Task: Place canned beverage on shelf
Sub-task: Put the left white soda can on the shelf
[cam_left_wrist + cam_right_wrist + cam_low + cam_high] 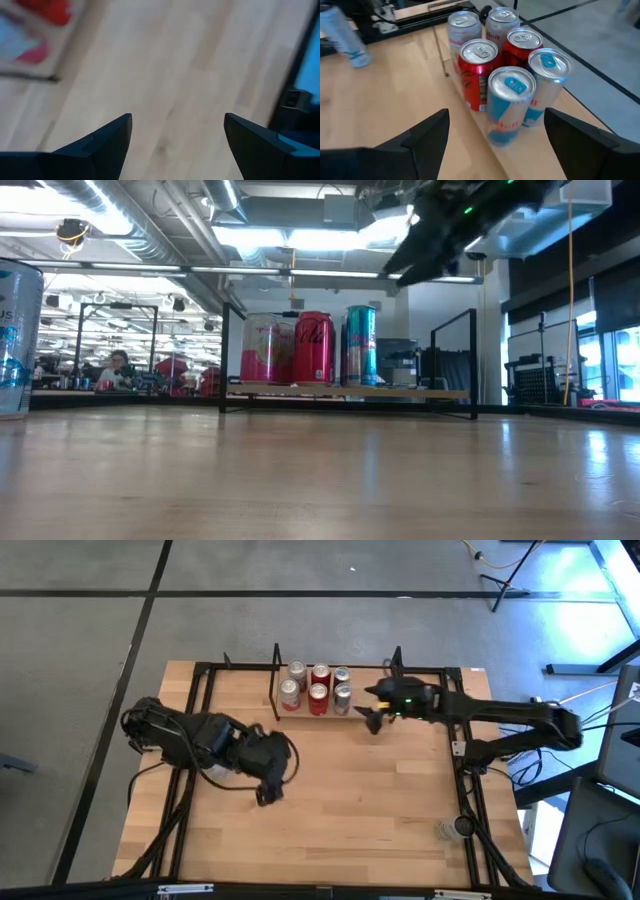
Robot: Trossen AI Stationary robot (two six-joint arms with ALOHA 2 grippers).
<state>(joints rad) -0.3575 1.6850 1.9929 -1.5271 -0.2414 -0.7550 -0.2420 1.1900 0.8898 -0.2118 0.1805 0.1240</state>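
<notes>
Beyond our wooden tabletop [340,810] we see grey floor [80,640] crossed by dark seams, a person [118,367] seated far off in the room, and bright ceiling lights [290,235] overhead.

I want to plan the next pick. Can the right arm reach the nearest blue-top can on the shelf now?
Probably yes. The right gripper is open, just beside the shelf, and nothing stands between it and the blue-top can.

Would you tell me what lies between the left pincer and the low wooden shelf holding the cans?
Only bare light-wood tabletop. The high view shows nothing between the open left pincer and the black-framed wooden shelf.
</notes>
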